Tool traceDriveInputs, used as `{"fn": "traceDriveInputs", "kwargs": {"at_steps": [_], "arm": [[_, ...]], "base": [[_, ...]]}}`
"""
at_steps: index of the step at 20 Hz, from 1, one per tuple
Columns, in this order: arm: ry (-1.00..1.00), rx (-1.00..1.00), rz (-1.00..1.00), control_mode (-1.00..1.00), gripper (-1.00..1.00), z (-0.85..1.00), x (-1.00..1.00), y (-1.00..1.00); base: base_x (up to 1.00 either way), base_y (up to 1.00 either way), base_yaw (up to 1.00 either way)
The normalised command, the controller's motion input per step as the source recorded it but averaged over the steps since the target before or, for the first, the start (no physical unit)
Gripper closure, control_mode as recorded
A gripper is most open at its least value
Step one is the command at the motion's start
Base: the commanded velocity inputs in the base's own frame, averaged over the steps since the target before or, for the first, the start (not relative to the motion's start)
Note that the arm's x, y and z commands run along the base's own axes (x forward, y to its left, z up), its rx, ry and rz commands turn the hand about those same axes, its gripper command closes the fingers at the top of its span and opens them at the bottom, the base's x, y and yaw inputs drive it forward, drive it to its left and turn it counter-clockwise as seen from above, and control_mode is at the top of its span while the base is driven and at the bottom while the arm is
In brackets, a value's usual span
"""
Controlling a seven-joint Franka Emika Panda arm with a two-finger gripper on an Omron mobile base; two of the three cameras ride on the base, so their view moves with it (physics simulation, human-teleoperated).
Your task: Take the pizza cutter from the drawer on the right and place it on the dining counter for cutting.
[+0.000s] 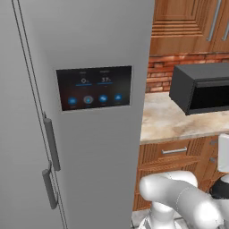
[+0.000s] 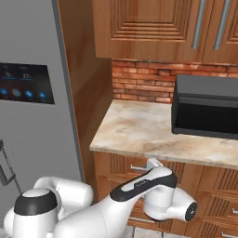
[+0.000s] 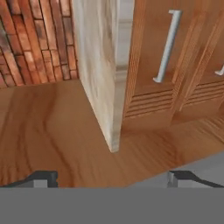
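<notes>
Hand spread wide and empty, closing on shut drawer under counter; handle grab needed next.

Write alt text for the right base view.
The white arm reaches toward wooden drawers below a beige stone worktop holding a black microwave. A grey fridge stands left, with brick wall behind.

A tall grey refrigerator with a dark touch panel and two bar handles stands left of a beige stone worktop. On it sits a black microwave, backed by red brick wall, beneath wooden wall cabinets
</notes>
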Motion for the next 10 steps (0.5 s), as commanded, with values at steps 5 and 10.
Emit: {"fn": "traceDriveInputs", "kwargs": {"at_steps": [5, 10], "arm": [[-0.12, 0.00, -0.04, -1.00, -1.00, -0.42, 0.57, 0.00], [-0.06, 0.00, -0.05, -1.00, -1.00, -0.43, 0.56, 0.00]], "base": [[0.00, 0.00, 0.00], [0.00, 0.00, 0.00]]}}
